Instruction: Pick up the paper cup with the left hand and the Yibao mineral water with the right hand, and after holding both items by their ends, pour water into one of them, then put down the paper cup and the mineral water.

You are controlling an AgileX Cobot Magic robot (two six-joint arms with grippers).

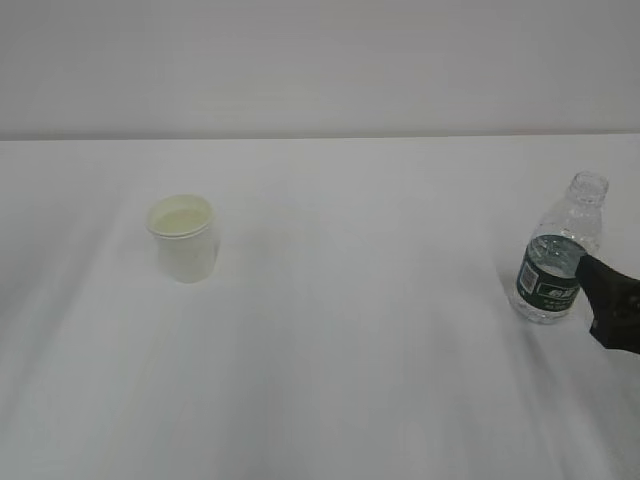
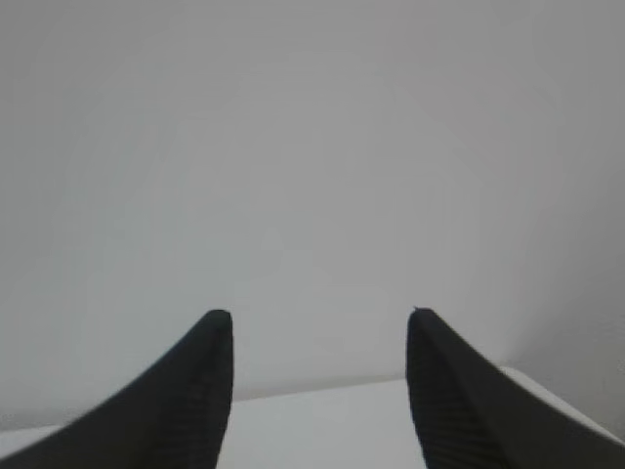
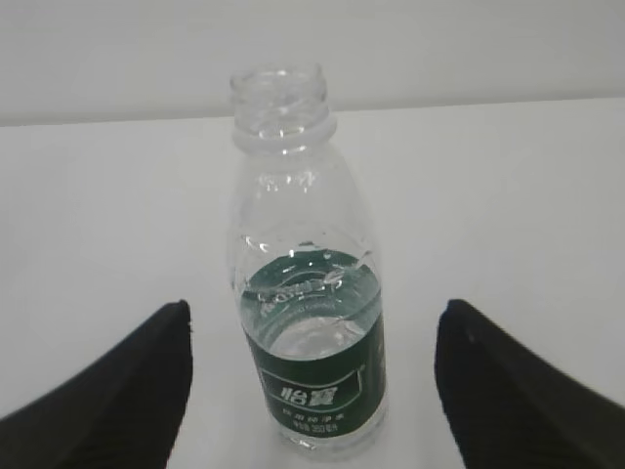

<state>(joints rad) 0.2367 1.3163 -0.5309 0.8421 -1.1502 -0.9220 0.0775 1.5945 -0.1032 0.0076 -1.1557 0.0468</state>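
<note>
Standing uncapped on the counter (image 1: 330,330), the Yibao mineral water (image 3: 308,322) holds water roughly to label height in front of the right hand's (image 3: 312,391) open jaws, untouched. Far left, the paper cup (image 1: 183,238) looks empty; the left hand's (image 2: 320,391) jaws gape, empty.

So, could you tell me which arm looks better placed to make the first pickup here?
The right. Its open end effector is just short of the Yibao mineral water, which stands upright in front of the jaws. The left end effector is open too, but its view shows no paper cup, only wall and table edge.
</note>
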